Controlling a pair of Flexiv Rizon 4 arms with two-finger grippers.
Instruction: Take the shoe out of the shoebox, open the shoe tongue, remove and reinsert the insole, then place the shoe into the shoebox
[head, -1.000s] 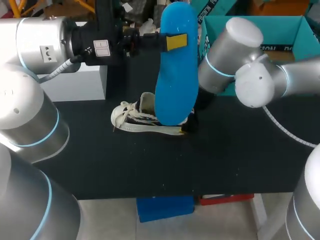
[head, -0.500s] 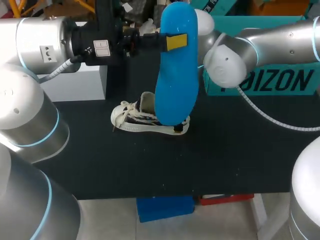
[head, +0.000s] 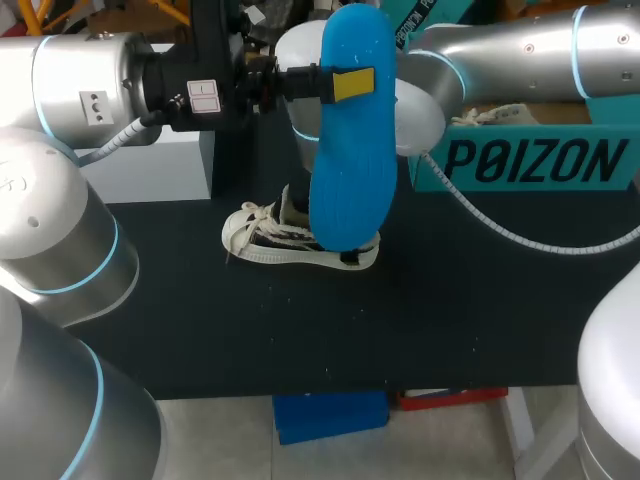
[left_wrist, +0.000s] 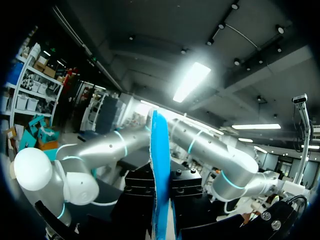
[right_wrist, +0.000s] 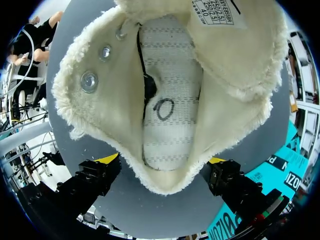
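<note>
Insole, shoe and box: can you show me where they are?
insole (head: 350, 170): head view, middle of its blue surface.
shoe (right_wrist: 165, 115): right wrist view, the stitched floor inside it.
box (head: 530, 160): head view, its teal front wall.

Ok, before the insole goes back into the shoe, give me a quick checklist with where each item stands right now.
1. Insole gripped by left end effector: ok, held upright, out of the shoe.
2. Shoe sitting sole-down on the table: ok.
3. Tongue pulled back, inside bare: ok.
4. Right end effector steadying the shoe: cannot tell. It is at the collar, but contact is unclear.
5. Way into the opening free: probably not ok, since the right end effector sits right over it.
</note>
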